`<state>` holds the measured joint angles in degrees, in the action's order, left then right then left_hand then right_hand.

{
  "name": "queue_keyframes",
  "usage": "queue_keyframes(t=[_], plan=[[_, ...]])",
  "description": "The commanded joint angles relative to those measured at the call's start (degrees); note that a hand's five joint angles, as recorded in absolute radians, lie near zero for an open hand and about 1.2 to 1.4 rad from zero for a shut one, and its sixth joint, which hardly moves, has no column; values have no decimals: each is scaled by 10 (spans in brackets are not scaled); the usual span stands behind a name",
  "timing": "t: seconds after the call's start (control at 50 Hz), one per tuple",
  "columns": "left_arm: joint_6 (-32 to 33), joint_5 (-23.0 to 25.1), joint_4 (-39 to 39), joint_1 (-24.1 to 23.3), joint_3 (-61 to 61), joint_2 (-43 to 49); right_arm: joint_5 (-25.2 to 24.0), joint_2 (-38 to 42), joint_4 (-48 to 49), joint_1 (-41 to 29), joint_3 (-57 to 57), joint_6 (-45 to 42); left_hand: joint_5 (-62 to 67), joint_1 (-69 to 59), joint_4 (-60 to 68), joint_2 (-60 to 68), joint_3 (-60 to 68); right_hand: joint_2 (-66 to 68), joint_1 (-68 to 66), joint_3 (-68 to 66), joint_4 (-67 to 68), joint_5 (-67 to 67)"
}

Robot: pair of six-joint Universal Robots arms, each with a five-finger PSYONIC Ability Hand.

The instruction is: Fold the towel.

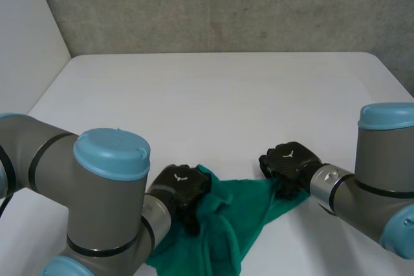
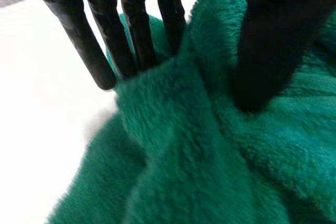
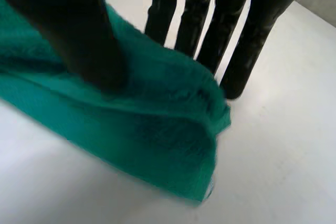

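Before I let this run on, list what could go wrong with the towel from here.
The right hand pinches the towel close to a corner, so the cloth may slip out when pulled. The towel lies bunched and creased between it and the left hand, which also pinches it, so a fold may come out uneven.

The towel (image 1: 223, 224) is cut off by the lower frame edge, and the left arm (image 1: 103, 205) hides its left part.
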<state>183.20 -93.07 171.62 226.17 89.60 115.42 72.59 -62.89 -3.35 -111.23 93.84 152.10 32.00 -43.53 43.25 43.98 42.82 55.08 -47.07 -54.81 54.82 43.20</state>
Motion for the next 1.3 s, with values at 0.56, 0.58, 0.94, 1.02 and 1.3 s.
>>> queue_keyframes(t=[0.56, 0.58, 0.94, 1.02, 1.3], plan=[[45, -88, 278, 189, 35, -162, 97, -110, 107, -3, -150, 132, 380, -365, 367, 360, 372, 249, -329, -252, 252, 268], [44, -85, 278, 188, 51, -156, 95, -95, 98, -3, -149, 130, 380, -365, 367, 360, 372, 249, -329, -252, 252, 268], [42, -69, 104, 183, 190, -108, 77, 78, -72, -10, -145, 43, -90, 105, -102, -110, -98, 249, -329, -252, 252, 268], [47, -71, 38, 176, 181, -138, 76, 63, -72, -12, -142, 43, -320, 335, -333, -340, -328, 249, -329, -252, 252, 268], [103, 9, 127, 146, 101, -219, 76, 46, -53, -12, -121, 43, -294, 310, -307, -314, -303, 249, -329, -252, 252, 268]])
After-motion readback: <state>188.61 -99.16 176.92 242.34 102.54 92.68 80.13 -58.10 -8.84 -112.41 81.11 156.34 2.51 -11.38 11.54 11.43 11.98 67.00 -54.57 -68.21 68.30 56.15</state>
